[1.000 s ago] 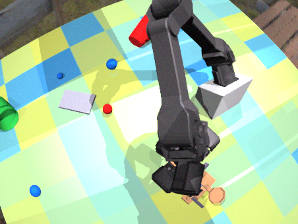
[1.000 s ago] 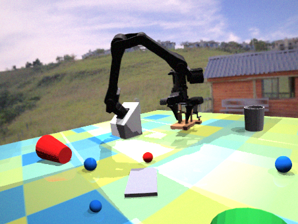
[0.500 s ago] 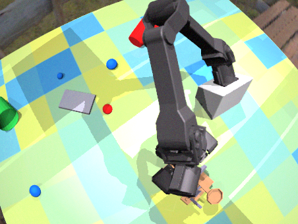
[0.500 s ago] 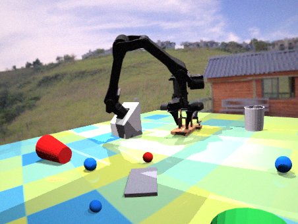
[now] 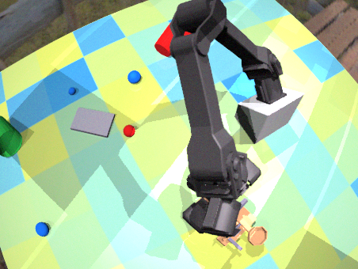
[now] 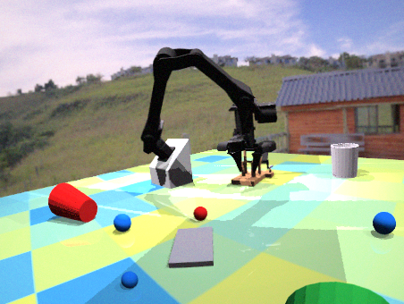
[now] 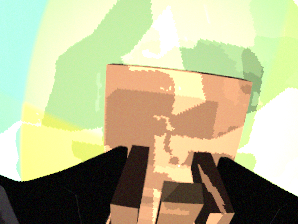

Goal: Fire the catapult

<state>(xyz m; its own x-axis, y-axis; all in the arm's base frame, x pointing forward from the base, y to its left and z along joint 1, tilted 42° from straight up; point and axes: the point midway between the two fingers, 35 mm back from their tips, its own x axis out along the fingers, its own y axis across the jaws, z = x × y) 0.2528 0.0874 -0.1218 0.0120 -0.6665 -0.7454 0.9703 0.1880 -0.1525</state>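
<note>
The small wooden catapult [image 5: 244,215] [image 6: 250,180] [image 7: 175,112] is at the table surface or just above it; which, I cannot tell. Its round cup [image 5: 257,236] looks empty and points away from the arm. My gripper [image 6: 247,173] [image 7: 173,161] points down and is shut on the catapult's upright parts; the arm hides the fingertips in the top view. The white mug [image 6: 344,161] stands upright to the right of the catapult in the exterior view, shaded grey. A red ball [image 5: 129,130] [image 6: 200,213] lies on the table, apart from the catapult.
Blue balls [image 5: 134,77] [image 5: 42,229] [image 6: 130,279] lie about. A grey slab [image 5: 93,122] [image 6: 192,246] lies near the red ball. A red cup [image 5: 162,43] [image 6: 71,202] lies on its side. A green cup [image 5: 9,138] [image 6: 337,292] is at an edge. The arm's wedge-shaped base [image 6: 184,156] is behind.
</note>
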